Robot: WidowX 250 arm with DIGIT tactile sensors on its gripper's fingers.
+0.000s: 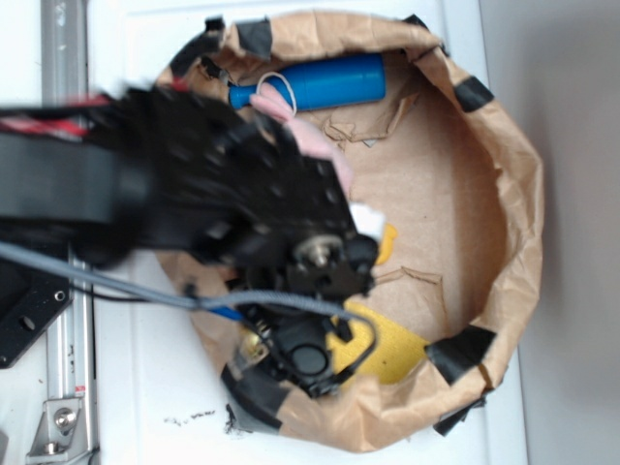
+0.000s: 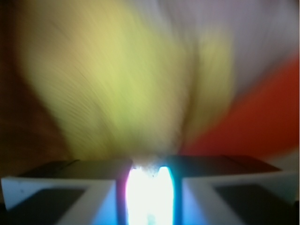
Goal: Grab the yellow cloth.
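The yellow cloth (image 1: 392, 347) lies at the near side of the brown paper basin (image 1: 513, 203), and my black arm (image 1: 242, 194) covers its left part. In the wrist view, which is blurred, the yellow cloth (image 2: 122, 89) fans out wide from a narrow neck at my gripper (image 2: 150, 165). The two jaws stand close together with a fuzzy bit of the cloth pinched at their tips. In the exterior view the arm hides the fingertips.
A blue cylinder (image 1: 315, 82) lies at the basin's far side, with a pink plush toy (image 1: 315, 140) just below it. A small yellow piece (image 1: 387, 242) sits by a white patch mid-basin. Black tape patches (image 1: 463, 351) dot the raised paper rim. A red-orange area (image 2: 262, 122) fills the wrist view's right.
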